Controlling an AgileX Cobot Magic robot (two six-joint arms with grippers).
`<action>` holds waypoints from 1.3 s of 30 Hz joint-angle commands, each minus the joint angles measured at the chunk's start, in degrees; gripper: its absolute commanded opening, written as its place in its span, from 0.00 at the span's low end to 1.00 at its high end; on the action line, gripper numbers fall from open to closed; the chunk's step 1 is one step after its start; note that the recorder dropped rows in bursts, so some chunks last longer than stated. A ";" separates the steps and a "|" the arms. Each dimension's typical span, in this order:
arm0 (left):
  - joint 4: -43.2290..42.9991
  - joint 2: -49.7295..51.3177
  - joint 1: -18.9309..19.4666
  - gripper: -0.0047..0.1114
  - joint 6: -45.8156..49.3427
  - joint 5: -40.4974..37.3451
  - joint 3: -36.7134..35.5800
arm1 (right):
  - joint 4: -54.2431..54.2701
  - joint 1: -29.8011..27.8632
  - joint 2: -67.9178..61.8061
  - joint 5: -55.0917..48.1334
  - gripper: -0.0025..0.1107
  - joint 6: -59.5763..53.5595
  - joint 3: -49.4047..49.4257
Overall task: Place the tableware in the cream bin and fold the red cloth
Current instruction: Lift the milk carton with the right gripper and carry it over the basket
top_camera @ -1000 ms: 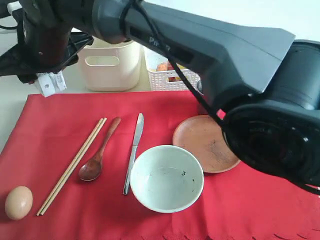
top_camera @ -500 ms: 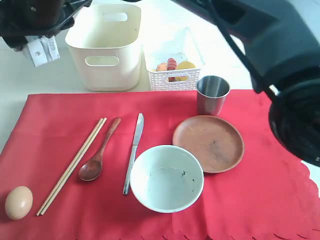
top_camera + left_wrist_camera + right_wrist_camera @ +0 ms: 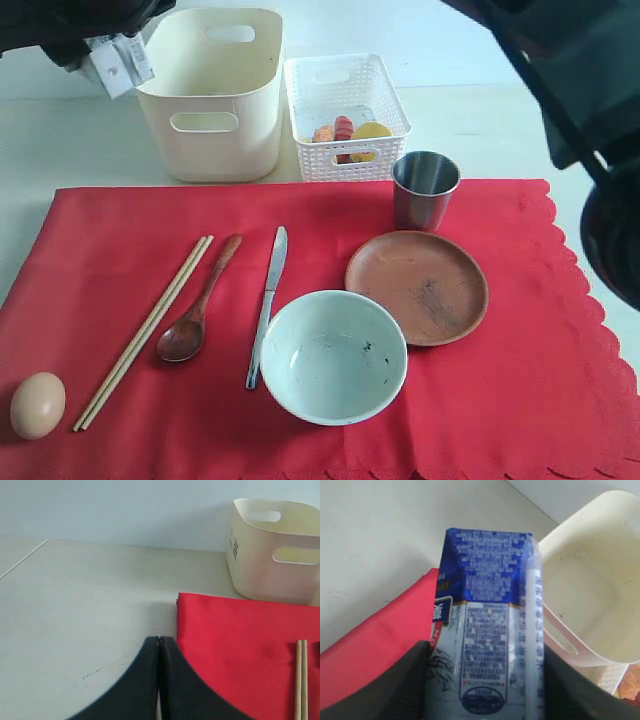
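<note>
The right gripper (image 3: 489, 682) is clamped on a milk carton (image 3: 485, 605), one finger on each side, up beside the bin (image 3: 215, 150). The left gripper (image 3: 159, 645) has its fingers pressed together and holds nothing. It hangs over the table (image 3: 75, 605) by a corner of the red cloth (image 3: 500, 400). The chopsticks (image 3: 145, 335), spoon (image 3: 195, 310), knife (image 3: 267, 300), bowl (image 3: 333, 355), plate (image 3: 420, 290) and cup (image 3: 425, 190) all sit on the cloth. An egg (image 3: 37, 405) lies there too. A white basket (image 3: 345, 100) stands just beside the bin

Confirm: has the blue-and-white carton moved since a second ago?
Yes. The blue-and-white carton rose in the exterior view, from beside the cream bin's wall to its rim.
</note>
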State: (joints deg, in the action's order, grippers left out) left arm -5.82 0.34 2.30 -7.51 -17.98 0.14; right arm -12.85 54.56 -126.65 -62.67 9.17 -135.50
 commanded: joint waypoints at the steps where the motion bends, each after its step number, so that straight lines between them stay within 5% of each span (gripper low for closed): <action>1: 0.06 -0.34 0.03 0.04 -0.04 0.09 -0.14 | -1.71 -1.26 3.27 0.74 0.02 -0.09 -0.20; 21: 0.06 -0.34 0.03 0.04 -0.04 0.09 -0.14 | -1.32 -24.13 21.72 5.84 0.02 -1.48 25.69; 39: 0.06 -0.34 0.03 0.04 -0.04 0.09 -0.14 | 1.72 -33.43 17.56 19.70 0.02 -2.43 26.60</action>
State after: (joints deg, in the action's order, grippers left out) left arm -5.82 0.34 2.30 -7.51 -17.98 0.14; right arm -11.10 22.07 -107.66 -47.54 6.84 -108.90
